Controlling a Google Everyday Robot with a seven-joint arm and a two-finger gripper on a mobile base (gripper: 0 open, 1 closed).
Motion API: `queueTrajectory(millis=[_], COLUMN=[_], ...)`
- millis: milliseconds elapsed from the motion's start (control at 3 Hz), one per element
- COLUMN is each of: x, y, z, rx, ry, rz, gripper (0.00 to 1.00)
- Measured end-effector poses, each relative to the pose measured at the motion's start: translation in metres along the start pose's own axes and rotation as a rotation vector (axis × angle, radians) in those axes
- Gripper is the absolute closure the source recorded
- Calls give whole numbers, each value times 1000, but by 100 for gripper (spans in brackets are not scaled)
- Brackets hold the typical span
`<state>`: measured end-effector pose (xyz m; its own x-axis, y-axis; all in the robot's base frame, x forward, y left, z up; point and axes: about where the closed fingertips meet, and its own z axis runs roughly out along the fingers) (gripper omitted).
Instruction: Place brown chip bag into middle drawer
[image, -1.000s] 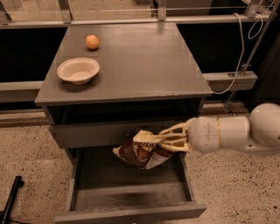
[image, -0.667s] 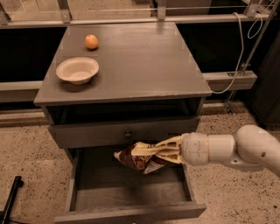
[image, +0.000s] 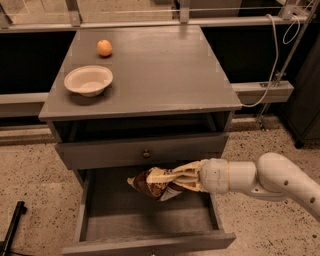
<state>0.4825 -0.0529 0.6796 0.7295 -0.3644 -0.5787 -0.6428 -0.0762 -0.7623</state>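
Note:
The brown chip bag (image: 152, 184) is dark brown with cream ends and hangs over the open middle drawer (image: 145, 220), a little above its grey floor, toward the back. My gripper (image: 172, 180) reaches in from the right on a white arm and is shut on the bag's right end. The drawer is pulled out toward the front, below a closed drawer front with a small round knob (image: 146, 154).
A white bowl (image: 88, 80) and an orange (image: 104, 48) sit on the grey cabinet top (image: 165, 75) at the left. A white cable (image: 272, 60) hangs at the right. A black pole (image: 12, 225) stands on the speckled floor at lower left.
My gripper and the chip bag have moved lower and a little left, down over the open drawer. The arm has dropped with them.

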Motion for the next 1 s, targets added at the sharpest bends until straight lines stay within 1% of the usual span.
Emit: queueTrajectory(millis=[333, 667, 1000], x=[11, 57, 89], y=[7, 22, 27], z=[0, 3, 7], rx=[-21, 2, 38], ry=[60, 154, 125], rz=[0, -81, -171], gripper=[100, 100, 100])
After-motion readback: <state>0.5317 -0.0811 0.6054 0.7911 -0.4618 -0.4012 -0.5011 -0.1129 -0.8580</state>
